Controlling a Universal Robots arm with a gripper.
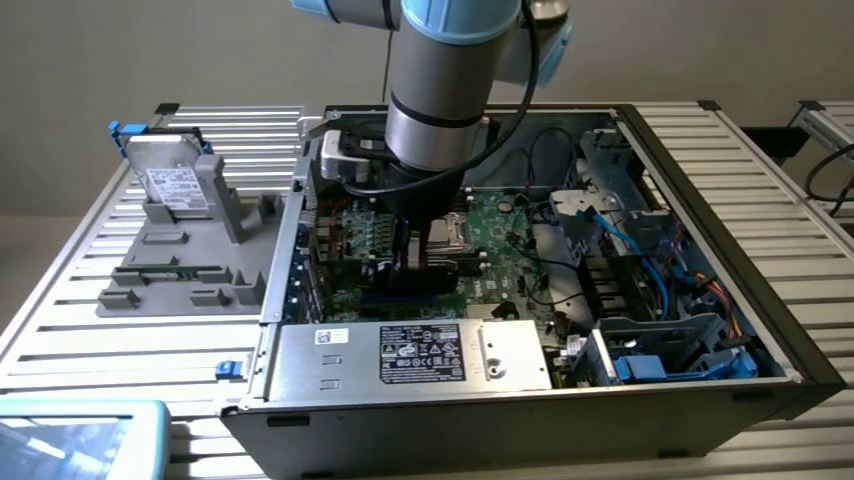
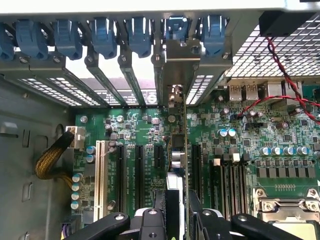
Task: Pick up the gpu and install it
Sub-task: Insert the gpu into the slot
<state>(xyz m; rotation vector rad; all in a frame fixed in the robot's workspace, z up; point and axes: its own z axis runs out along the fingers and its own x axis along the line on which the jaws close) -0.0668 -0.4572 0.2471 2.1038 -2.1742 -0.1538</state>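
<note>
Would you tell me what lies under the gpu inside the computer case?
Under the gpu, held edge-on by the gripper, lies the green motherboard with black expansion slots. The spot directly beneath the card is hidden by the card itself.

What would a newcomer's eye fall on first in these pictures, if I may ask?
The big robot arm reaching down into the open computer case on the slatted table. Inside, its gripper holds the gpu edge-on over the green motherboard, silver bracket at the rear slots. On the exterior view's left, a silver drive stands in a grey fixture.
</note>
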